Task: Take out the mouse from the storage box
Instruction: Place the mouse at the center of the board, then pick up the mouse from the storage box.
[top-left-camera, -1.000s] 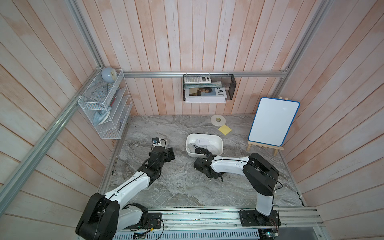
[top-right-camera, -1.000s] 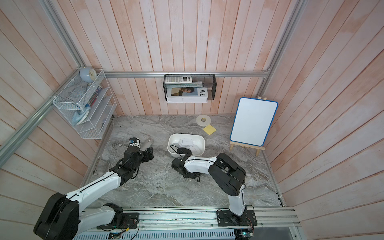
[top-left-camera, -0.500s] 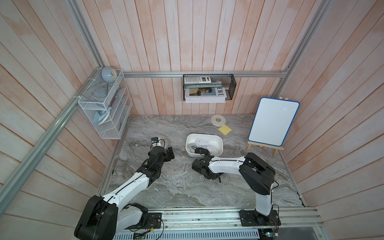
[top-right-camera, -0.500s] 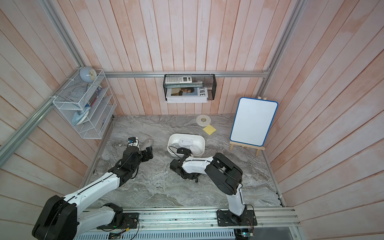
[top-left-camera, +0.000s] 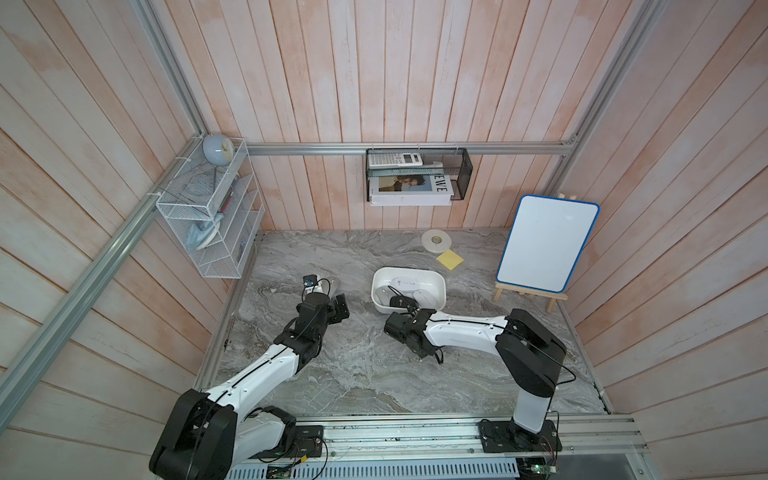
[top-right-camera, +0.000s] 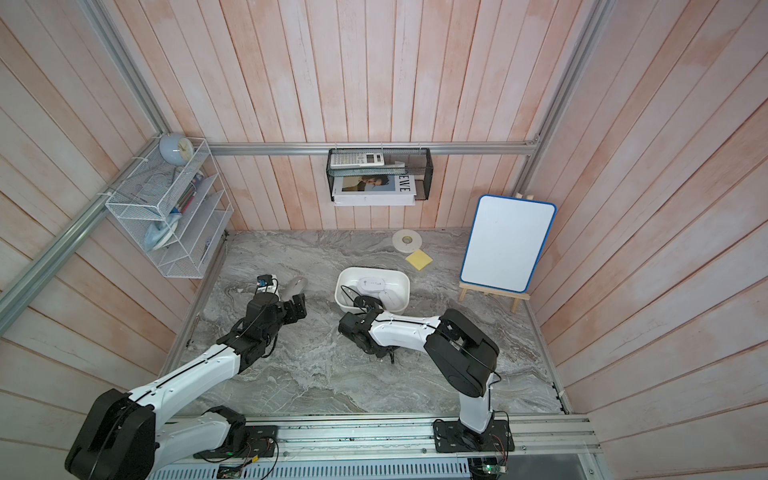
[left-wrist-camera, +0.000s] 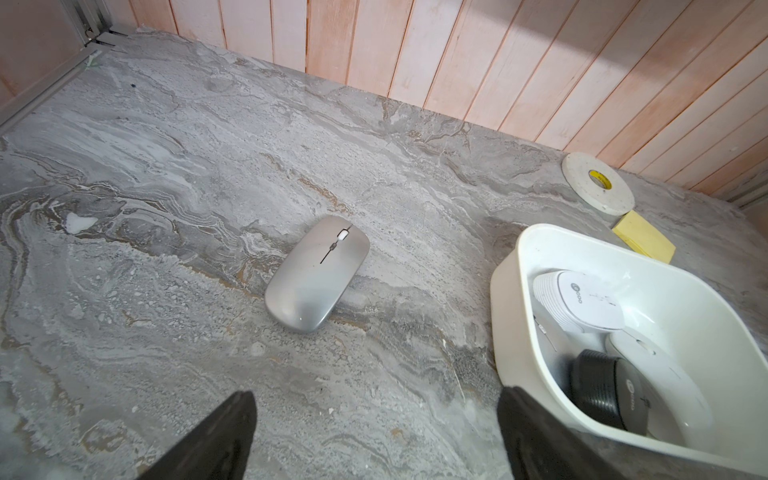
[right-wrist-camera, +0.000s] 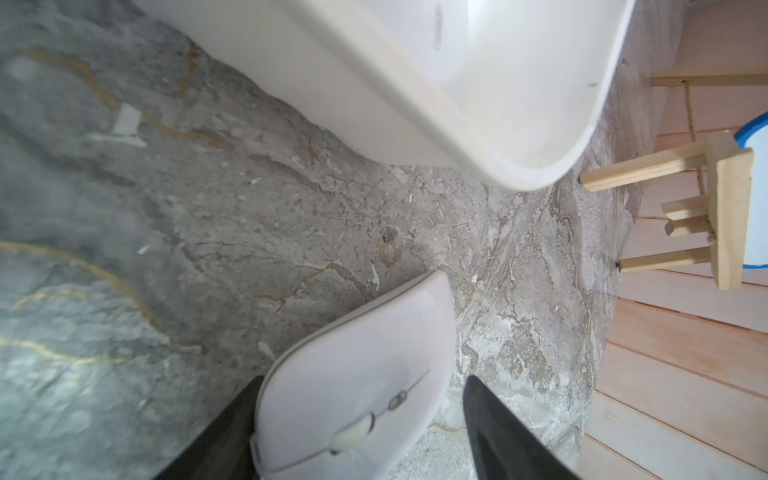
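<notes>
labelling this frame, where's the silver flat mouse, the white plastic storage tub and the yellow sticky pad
silver flat mouse (left-wrist-camera: 318, 274): left wrist view, middle of its back
white plastic storage tub (left-wrist-camera: 505, 299): left wrist view, rim nearest that mouse
yellow sticky pad (left-wrist-camera: 644, 237): left wrist view, its top face

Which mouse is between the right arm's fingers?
The white mouse just outside the box; the silver mouse lies alone on the table, no fingers around it.

Top views overhead; wrist cams low, share storage box (left-wrist-camera: 503, 316).
</notes>
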